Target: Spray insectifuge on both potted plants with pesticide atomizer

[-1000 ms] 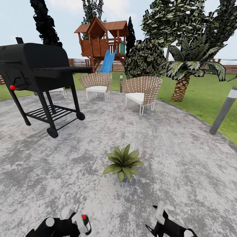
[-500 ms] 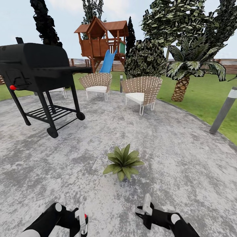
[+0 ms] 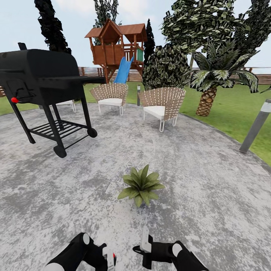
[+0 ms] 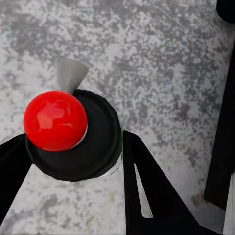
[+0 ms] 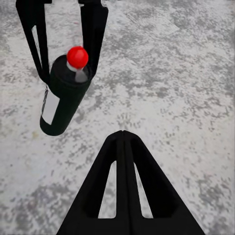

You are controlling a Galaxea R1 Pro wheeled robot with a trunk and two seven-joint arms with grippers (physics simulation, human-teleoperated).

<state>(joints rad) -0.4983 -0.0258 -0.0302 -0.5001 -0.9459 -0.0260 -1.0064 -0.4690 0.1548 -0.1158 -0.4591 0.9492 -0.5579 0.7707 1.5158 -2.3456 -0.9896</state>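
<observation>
Red-topped and slim, the dark green-black pesticide atomizer (image 5: 63,95) is sitting clamped between the left gripper's (image 4: 73,147) black fingers, above the mottled grey paved patio (image 3: 210,180). The right gripper (image 3: 145,241) is hovering just beside it, fingers pressed together on nothing. The small spiky-leaved potted plant (image 3: 141,184) is standing near, well inside the patio's rim. The bottle is looking light, rigid and smooth, so holding around its body below the cap is probably the safest grip.

The pesticide atomizer (image 5: 62,100) has a dull dark plastic-looking body and a glossy red ball top (image 4: 55,120). Around it the patio (image 3: 195,180) looks like rough mottled grey stone. Beyond the potted plant (image 3: 141,184), the grill (image 3: 41,77) looks like matt black metal and the chairs (image 3: 162,102) like woven wicker.
</observation>
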